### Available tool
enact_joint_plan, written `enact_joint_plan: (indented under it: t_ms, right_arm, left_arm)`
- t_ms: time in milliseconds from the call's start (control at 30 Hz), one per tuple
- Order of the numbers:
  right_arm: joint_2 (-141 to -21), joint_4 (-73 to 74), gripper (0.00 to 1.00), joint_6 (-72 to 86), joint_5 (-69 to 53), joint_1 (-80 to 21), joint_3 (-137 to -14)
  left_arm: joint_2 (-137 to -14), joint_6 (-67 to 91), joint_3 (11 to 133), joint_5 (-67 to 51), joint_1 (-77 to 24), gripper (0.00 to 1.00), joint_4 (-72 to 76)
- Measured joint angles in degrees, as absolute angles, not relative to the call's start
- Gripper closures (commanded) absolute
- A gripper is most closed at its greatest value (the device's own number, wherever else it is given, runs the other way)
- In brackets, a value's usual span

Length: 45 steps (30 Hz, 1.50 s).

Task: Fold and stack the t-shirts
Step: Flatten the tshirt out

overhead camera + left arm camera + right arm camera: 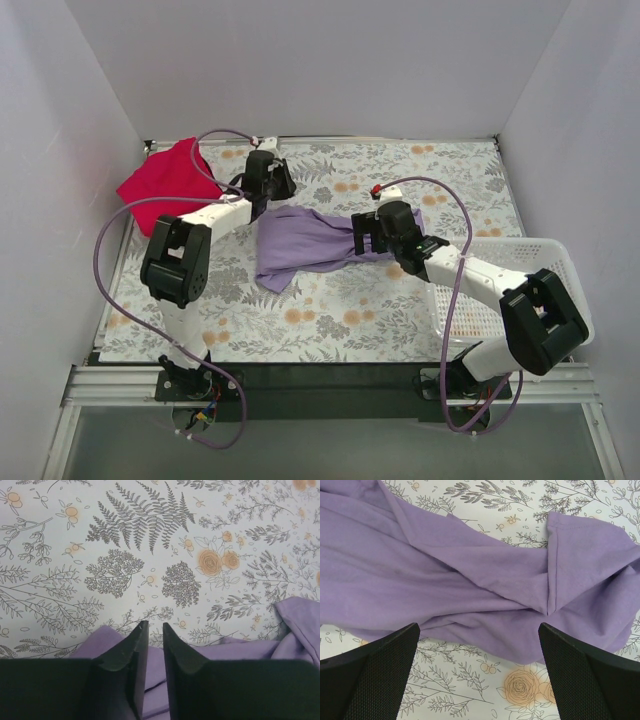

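Roughly: lavender t-shirt (310, 245) bunched (long axis left-right); red t-shirt (165, 178) far-left.

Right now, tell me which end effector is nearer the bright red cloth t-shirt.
Left. The left end effector hangs beside the red t-shirt; the right end effector is farther, across the pale lavender cloth t-shirt.

My left fingers (127, 655) cover the near edge of the lavender t-shirt (295, 625), but the narrow slit between them pinches no cloth, and from above my right gripper (362, 237) hides that shirt's right end, perhaps a sleeve.
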<state>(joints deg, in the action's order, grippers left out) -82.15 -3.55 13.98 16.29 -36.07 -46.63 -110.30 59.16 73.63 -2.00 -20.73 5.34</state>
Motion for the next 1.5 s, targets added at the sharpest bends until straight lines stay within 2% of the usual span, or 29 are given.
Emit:
enact_joint_plan:
  t_ms: [33,267,800,933,1000,1033,1300,1500]
  right_arm:
    - [-82.1,-3.6,0.06,14.0,16.3,-36.1,-46.6]
    - [-82.1,-3.6,0.06,14.0,16.4,-36.1,-46.6]
    - [-81.4,-3.6,0.06,14.3,16.3,-36.1,-46.6]
    - [-81.2,-3.6,0.06,14.5,16.3,-36.1,-46.6]
    - [-81.2,-3.6,0.06,14.7,16.3,-36.1,-46.6]
    - [-81.2,-3.6,0.06,14.7,16.3,-36.1,-46.6]
    - [-82.0,-4.2,0.05,14.6,16.4,-36.0,-46.7]
    - [-91.4,-4.6,0.06,13.4,17.9,-34.9,-52.3]
  left_arm:
    - [-110.7,59.2,74.7,-2.0,-20.7,0.73,4.5]
    - [-113.2,59.2,77.3,-2.6,-20.8,0.56,-1.5]
    - [-113.2,58.7,76.6,-4.2,-21.1,0.55,-6.7]
    - [-113.8,58.2,76.5,-4.2,-21.3,0.62,-7.3]
    - [-114.6,58.1,76.5,-4.3,-21.5,0.82,-7.5]
    - [-115.0,57.9,76.5,-4.4,-21.5,1.0,-7.5]
    - [-114.4,57.6,74.4,-3.5,-21.9,1.0,-6.1]
    - [-106.7,57.6,69.1,-1.4,-22.0,1.0,-4.6]
